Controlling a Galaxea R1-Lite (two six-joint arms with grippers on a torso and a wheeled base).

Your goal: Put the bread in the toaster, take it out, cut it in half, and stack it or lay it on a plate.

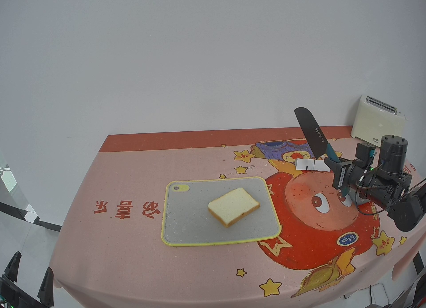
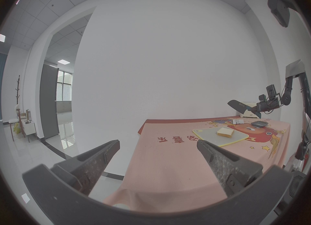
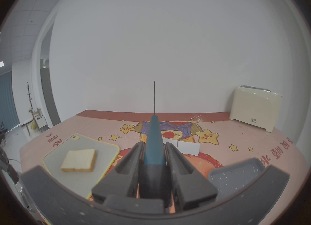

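A whole slice of bread (image 1: 234, 207) lies flat on a grey, yellow-rimmed cutting board (image 1: 191, 220) near the middle of the tabletop (image 1: 133, 175), uncut. Above the tabletop's right side, the right gripper (image 3: 154, 157) has its fingers clamped on the teal handle of a black-bladed knife (image 1: 313, 133), with the blade raised and tilted toward the far edge. A cream toaster (image 1: 377, 121) stands at the far right corner. A grey tray (image 3: 233, 177) sits near the right edge, and a white card (image 1: 310, 164) lies between the board and the toaster. The left gripper (image 2: 158, 144) hangs off the front left corner, fingers spread wide and empty.
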